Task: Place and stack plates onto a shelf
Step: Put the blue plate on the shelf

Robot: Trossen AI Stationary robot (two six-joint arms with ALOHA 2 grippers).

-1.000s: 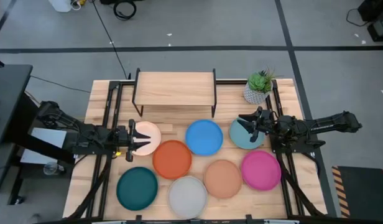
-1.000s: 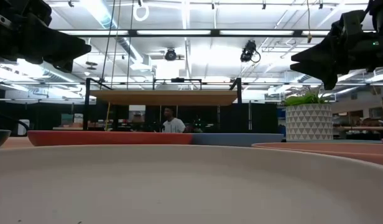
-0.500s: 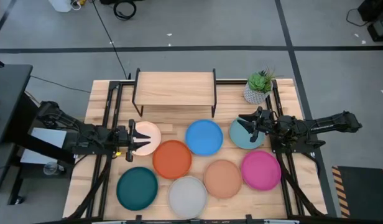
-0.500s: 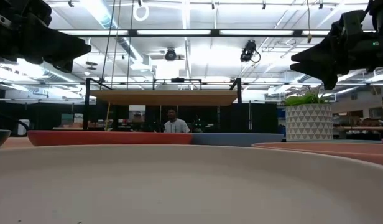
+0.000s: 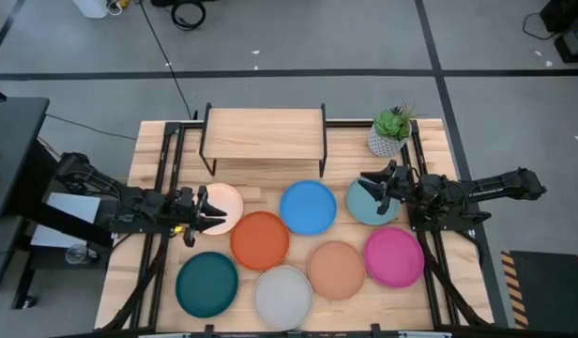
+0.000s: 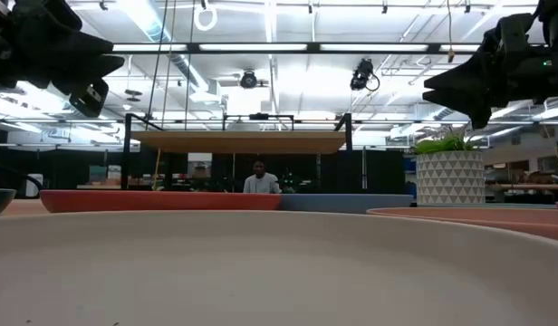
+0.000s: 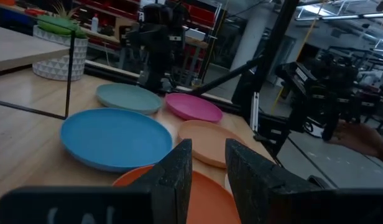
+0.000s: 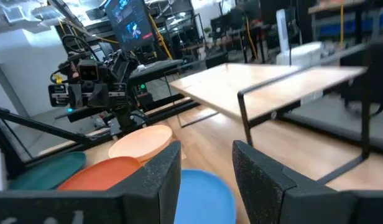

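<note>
Eight plates lie flat on the slatted table: cream [image 5: 223, 205], orange [image 5: 260, 239], blue [image 5: 309, 207], pale blue [image 5: 372, 205], magenta [image 5: 394, 255], salmon [image 5: 337, 269], grey [image 5: 283, 296] and dark teal [image 5: 207, 284]. The shelf [image 5: 264, 133] stands on its black legs at the far edge with a bare top board. My left gripper [image 5: 206, 212] hovers above the cream plate, rolled to one side, its fingers open by a narrow gap [image 7: 208, 180]. My right gripper [image 5: 370, 182] hovers open above the far edge of the pale blue plate [image 8: 207, 180].
A potted plant [image 5: 392, 131] stands at the far right, beside the shelf and close to my right gripper. Black rails run along both sides of the table. In the low view the grey plate [image 6: 261, 272] fills the foreground. A person [image 6: 258, 182] is in the room beyond.
My left gripper has turned about its own axis above the cream plate and edged a little toward the table's near edge. The plates and my right arm have kept still.
</note>
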